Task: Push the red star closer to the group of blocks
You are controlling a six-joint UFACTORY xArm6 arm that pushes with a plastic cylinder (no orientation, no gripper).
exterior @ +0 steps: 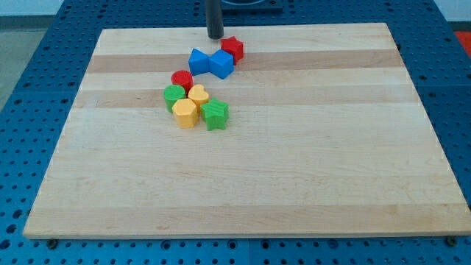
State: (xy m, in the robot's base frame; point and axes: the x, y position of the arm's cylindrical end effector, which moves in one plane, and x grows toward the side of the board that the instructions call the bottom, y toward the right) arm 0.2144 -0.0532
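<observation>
The red star sits near the view's top of the wooden board, touching the right one of two blue blocks. Below them lies a cluster: a red round block, a green round block, a yellow heart, a yellow block and a green star. My tip is at the board's top edge, just up and left of the red star, a small gap apart.
The board lies on a blue perforated table that shows on all sides.
</observation>
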